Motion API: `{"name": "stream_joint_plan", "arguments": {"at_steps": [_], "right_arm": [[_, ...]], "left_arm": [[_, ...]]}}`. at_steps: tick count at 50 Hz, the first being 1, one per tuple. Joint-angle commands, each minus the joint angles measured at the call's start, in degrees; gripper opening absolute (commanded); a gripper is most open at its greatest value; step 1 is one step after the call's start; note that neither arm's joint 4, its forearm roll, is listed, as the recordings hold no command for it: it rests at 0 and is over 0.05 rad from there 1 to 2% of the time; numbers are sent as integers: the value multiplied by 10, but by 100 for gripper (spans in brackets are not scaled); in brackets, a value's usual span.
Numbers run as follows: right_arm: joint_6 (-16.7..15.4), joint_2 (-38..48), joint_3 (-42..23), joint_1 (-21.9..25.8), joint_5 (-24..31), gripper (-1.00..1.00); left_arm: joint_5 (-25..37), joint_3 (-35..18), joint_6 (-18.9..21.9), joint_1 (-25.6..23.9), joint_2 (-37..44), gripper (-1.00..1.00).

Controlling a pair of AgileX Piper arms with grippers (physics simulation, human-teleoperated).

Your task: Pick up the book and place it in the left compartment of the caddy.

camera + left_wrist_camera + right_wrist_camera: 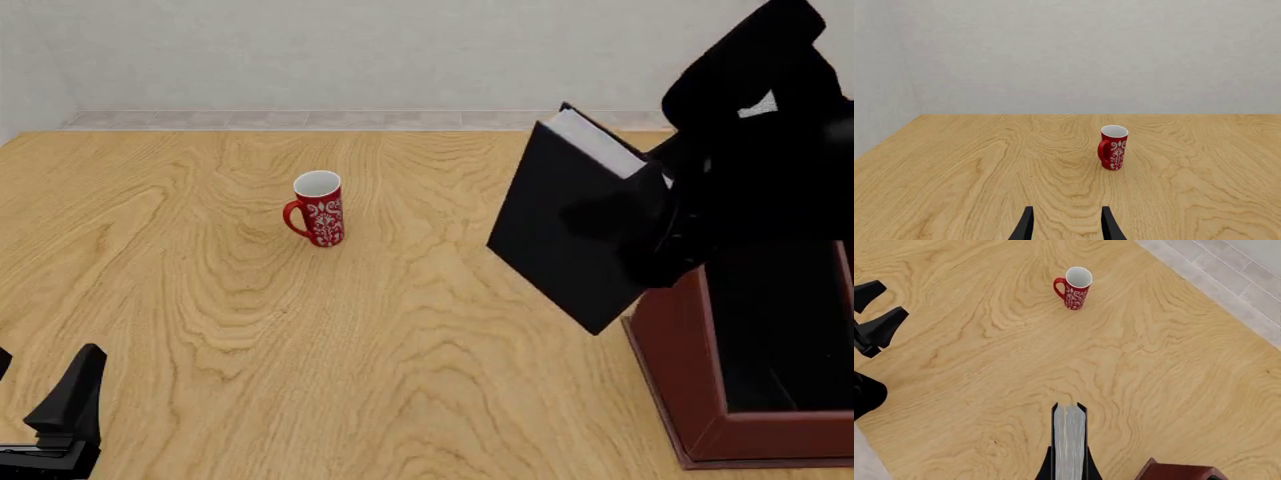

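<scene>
Front view: wood-grain table (267,330), grey wall (334,50) | right gripper (667,235) clamps book (574,230), tilted, airborne just left of caddy (694,400) | left gripper (1066,225) parted, holding nothing | mug (318,208) upright mid-table

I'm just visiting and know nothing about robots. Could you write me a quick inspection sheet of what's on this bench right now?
Surface: wooden table, light grain.
Job's things: the book, black hardcover, is lifted off the table and tilted, beside the caddy at the table's right; the caddy's compartments are mostly hidden behind the arm.
Clutter: a red mug with a white pattern stands upright, apart from everything else.
Grippers: the right gripper is closed on the book's edge; the left gripper is open, holding nothing, low at the near left.
Cables: nothing seen.
Surroundings: pale wall, tiled floor strip behind the table.
</scene>
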Motion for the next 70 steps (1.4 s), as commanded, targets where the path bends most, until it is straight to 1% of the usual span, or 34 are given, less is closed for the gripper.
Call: {"name": "stream_joint_plan", "arguments": {"at_steps": [1,2,4,9,20,28,35,37,41,42,44,46,47,49,50,52,54,55,57,61,62,70], "right_arm": [[38,-11,-30,-21,35,-100],[42,-13,-32,-23,39,-100],[41,-14,-32,-27,41,-100],[48,-23,-39,-42,57,-100],[45,-53,-38,-79,92,-100],[47,-70,-38,-97,107,-100],[46,-88,-37,-117,122,-100],[39,-95,-34,-126,127,-100],[40,-112,-32,-142,140,-100],[35,-118,-29,-150,144,-100],[39,-126,-26,-153,148,-100],[35,-130,-24,-160,149,-100],[41,-133,-22,-159,150,-100],[34,-141,-16,-170,153,-100],[41,-143,-17,-169,153,-100],[32,-152,-9,-180,154,-100],[37,-154,-10,-183,154,-100],[31,-157,-5,-187,154,-100],[34,-161,-1,-189,154,-100],[29,-175,10,-206,154,-100],[33,-175,9,-204,154,-100],[32,-189,22,-224,154,-100]], "left_arm": [[0,0,0,0,0,100],[0,0,0,0,0,100],[0,0,0,0,0,100],[0,0,0,0,0,100],[0,0,0,0,0,100],[0,0,0,0,0,100],[0,0,0,0,0,100],[0,0,0,0,0,100],[0,0,0,0,0,100],[0,0,0,0,0,100],[0,0,0,0,0,100],[0,0,0,0,0,100],[0,0,0,0,0,100],[0,0,0,0,0,100],[0,0,0,0,0,100],[0,0,0,0,0,100],[0,0,0,0,0,100],[0,0,0,0,0,100],[0,0,0,0,0,100],[0,0,0,0,0,100],[0,0,0,0,0,100],[0,0,0,0,0,100]]}}
